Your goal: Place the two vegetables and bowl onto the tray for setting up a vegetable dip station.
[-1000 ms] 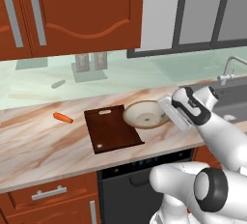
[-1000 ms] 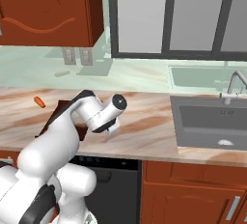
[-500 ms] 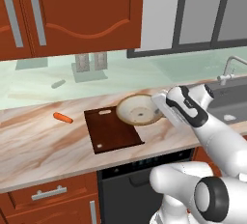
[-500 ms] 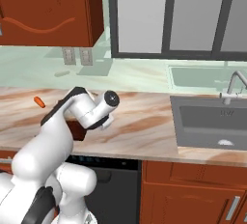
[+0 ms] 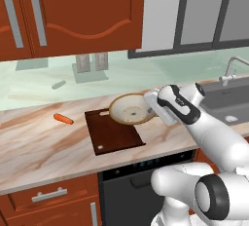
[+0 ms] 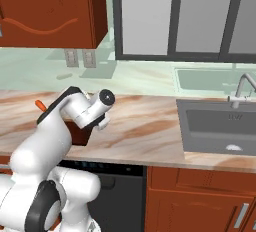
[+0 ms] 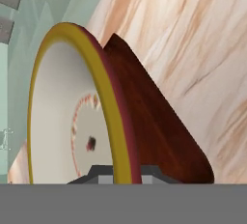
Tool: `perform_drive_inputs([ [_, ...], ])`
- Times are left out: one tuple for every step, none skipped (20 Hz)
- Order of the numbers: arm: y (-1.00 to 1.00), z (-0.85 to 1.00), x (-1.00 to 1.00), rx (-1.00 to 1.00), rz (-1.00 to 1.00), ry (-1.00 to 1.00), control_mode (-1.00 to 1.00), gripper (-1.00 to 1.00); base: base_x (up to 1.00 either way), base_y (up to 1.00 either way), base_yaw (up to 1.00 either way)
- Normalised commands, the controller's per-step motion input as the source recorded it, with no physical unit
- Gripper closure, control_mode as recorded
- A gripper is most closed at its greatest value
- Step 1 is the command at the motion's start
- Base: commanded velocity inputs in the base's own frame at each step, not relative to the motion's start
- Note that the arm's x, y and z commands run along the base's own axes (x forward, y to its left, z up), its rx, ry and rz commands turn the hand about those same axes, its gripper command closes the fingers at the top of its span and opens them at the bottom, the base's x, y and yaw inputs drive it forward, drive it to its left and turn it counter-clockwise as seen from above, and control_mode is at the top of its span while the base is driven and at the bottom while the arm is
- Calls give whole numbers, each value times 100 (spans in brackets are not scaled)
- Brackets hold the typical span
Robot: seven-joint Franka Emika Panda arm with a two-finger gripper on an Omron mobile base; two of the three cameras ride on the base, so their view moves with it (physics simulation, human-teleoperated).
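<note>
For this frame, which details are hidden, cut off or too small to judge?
- Gripper fingertips: cut off by the bottom edge in the hand view; the bowl rim covers them.
- Tray: mostly behind the arm in the right base view.
- Carrot: partly behind the arm there.
- Small grey-green reflection in the back wall: too small to show detail in the left base view.

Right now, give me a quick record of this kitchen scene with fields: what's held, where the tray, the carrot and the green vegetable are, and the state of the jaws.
held: bowl, gripped by its rim, tilted, over the far right part of the tray
jaws: shut on the bowl rim, seen in the hand view
gripper: at the bowl's right edge
tray: flat on the counter, nothing lying on it
carrot: on the counter, left of the tray, apart from it
green vegetable: not seen
</note>
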Motion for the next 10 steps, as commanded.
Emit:
perform_drive_inputs([
  [34, -6, 20, 0, 0, 0, -100, 100, 0, 0, 0],
  [37, -7, 22, 0, 0, 0, -100, 100, 0, 0, 0],
  [38, -6, 21, 0, 0, 0, -100, 100, 0, 0, 0],
  [36, -5, 21, 0, 0, 0, -100, 100, 0, 0, 0],
  [34, -5, 22, 0, 0, 1, -100, 100, 0, 0, 0],
  [34, -7, 21, 0, 0, 1, -100, 100, 0, 0, 0],
  [30, -8, 21, 0, 0, 4, -100, 100, 0, 0, 0],
  [27, -11, 20, 0, 0, 6, -100, 100, 0, 0, 0],
  [23, -14, 20, 0, 0, 4, -100, 100, 0, 0, 0],
  [22, -15, 19, 3, 0, 6, -100, 100, 0, 0, 0],
])
